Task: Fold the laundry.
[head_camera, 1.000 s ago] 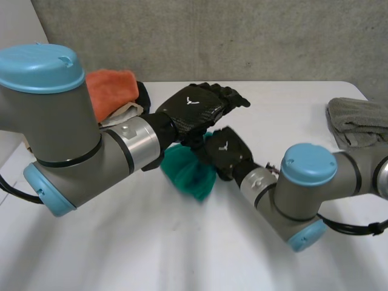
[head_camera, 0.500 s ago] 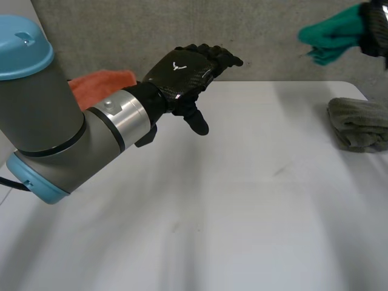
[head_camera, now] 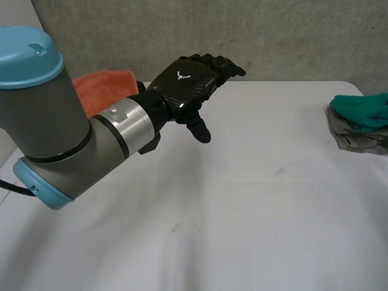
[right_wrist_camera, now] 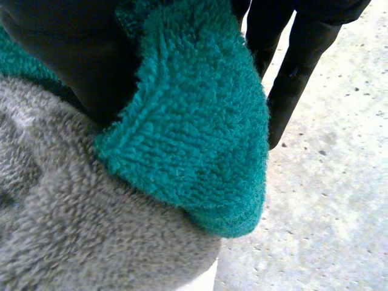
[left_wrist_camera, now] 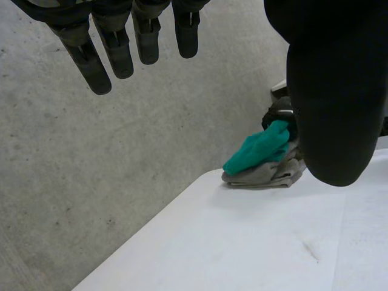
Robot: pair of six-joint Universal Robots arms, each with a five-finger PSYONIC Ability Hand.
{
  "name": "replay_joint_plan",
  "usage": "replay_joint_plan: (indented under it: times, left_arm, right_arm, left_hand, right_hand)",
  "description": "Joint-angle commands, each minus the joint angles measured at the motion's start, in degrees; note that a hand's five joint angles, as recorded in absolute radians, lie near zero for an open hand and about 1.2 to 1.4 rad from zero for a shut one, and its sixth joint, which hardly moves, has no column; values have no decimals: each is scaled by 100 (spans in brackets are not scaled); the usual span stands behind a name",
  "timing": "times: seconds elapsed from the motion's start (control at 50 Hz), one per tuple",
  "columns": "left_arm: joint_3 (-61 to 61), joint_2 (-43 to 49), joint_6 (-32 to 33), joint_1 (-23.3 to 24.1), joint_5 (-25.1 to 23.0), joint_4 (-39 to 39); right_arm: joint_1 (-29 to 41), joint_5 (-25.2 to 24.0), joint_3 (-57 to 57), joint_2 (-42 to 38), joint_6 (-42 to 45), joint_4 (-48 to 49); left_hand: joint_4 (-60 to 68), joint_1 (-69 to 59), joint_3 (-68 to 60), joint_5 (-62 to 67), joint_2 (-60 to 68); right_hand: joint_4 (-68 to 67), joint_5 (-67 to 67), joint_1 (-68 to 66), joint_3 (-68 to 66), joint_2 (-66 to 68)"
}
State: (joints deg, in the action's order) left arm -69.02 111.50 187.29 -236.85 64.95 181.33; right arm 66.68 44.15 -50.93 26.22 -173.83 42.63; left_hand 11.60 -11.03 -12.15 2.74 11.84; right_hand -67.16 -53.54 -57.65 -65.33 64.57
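White desk (head_camera: pixel 242 200) across 6 o'clock, faint dark scuff (head_camera: pixel 279 171) toward 3 o'clock, grey concrete wall (head_camera: pixel 182 30) behind at 12 o'clock

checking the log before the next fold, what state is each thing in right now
left hand: open, fingers straight, above the table
right hand: pinching the teal towel between thumb and fingers
teal towel: bunched, lying on the grey towel
grey towel: folded, under the teal towel
orange cloth: crumpled, at the table's far left
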Motion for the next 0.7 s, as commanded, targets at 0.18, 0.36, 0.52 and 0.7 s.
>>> replay_joint_plan:
  times: [0.18, 0.36, 0.52, 0.7]
  left_arm:
    - [-85, -155, -17, 297, -9, 8]
    - [-50, -409, -35, 341, 0, 34]
    - [46, -621, -96, 192, 140, 280]
    - [319, -384, 27, -1099, 755, 315]
  right_arm:
    - [-313, 805, -866, 1780, 806, -2450]
    - [-411, 2938, -620, 2852, 3108, -3280]
    - [1153, 2802, -1356, 3731, 2329, -1575]
    - [2410, 1545, -3413, 4664, 2020, -923]
  left_hand:
    - [131, -188, -75, 16, 107]
    - [97, -154, -42, -17, 73]
    - [131, -188, -75, 16, 107]
    - [114, -171, -58, 0, 90]
  right_hand:
    - [5716, 5354, 4765, 5533, -5457]
    - [5716, 5354, 4765, 5533, -5457]
    - [5716, 5354, 4765, 5533, -5457]
    - [5716, 5354, 4765, 5533, -5457]
